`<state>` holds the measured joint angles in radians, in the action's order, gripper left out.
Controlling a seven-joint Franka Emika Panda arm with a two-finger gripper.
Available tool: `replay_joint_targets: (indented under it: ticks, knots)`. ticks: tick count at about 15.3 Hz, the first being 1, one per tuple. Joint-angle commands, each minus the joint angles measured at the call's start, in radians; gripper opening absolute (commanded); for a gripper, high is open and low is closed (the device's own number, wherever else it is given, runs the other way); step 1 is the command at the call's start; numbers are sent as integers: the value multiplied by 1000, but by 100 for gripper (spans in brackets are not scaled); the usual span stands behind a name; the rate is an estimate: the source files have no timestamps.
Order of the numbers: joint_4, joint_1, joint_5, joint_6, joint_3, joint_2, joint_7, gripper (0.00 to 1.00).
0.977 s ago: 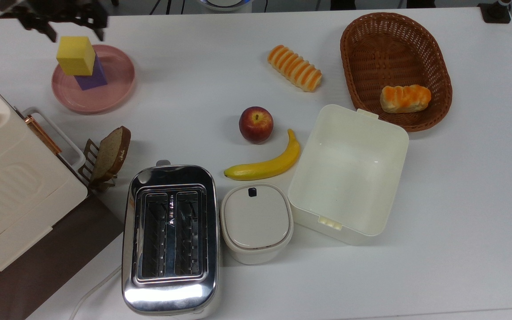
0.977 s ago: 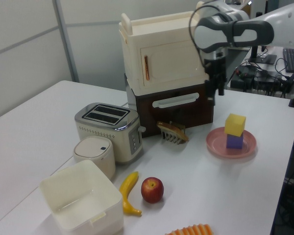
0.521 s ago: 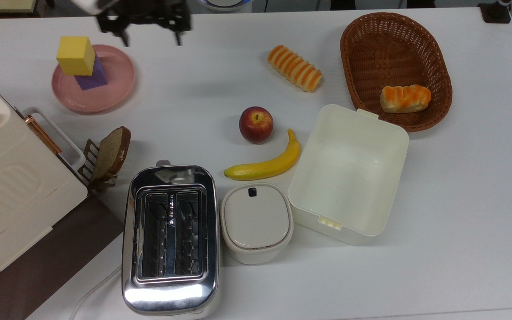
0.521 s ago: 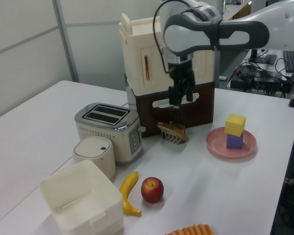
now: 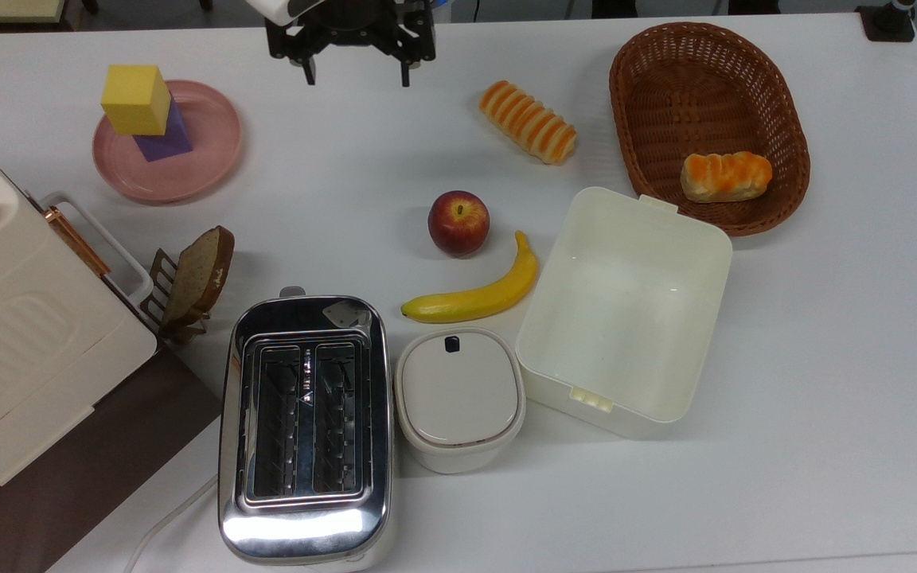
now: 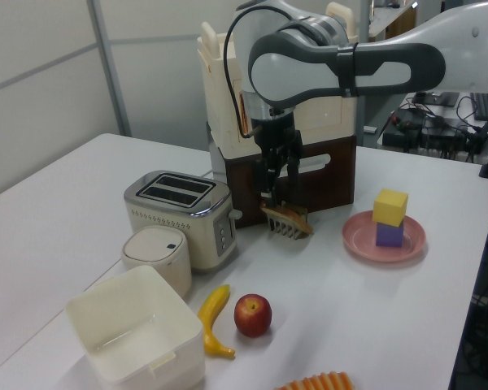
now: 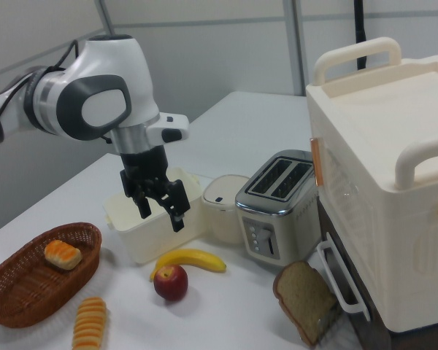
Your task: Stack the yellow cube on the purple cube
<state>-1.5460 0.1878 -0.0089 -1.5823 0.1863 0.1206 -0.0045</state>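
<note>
In the top view, the yellow cube [image 5: 137, 99] is sitting on the purple cube [image 5: 165, 135], turned slightly askew, and both are standing on the pink plate [image 5: 188, 171] at the top view's left. The gripper [image 5: 356, 78] is hanging at the upper edge, well apart from the stack, with its jaws spread wide and holding nothing. An apple [image 5: 458, 223] and a banana [image 5: 476, 296] are lying mid-table, near the open white box [image 5: 626, 306]. In the left view, the yellow cube [image 6: 390, 206] is resting on the purple cube [image 6: 389, 234] on the plate [image 6: 362, 242] at the left view's right, while the gripper [image 6: 279, 182] is hovering empty in front of the brown cabinet, above the bread rack [image 6: 286, 220]. In the right view, the gripper [image 7: 161, 211] is hanging open above the box [image 7: 135, 237], with the apple [image 7: 171, 282] and banana [image 7: 190, 259] lying below it.
</note>
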Motion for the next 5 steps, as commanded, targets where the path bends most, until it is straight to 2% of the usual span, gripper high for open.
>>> replay_joint_targets:
  ticks: [1, 5]
  knots:
    - [14, 51, -14, 24, 13, 2, 90, 100]
    - [12, 55, -13, 21, 12, 4, 93, 100]
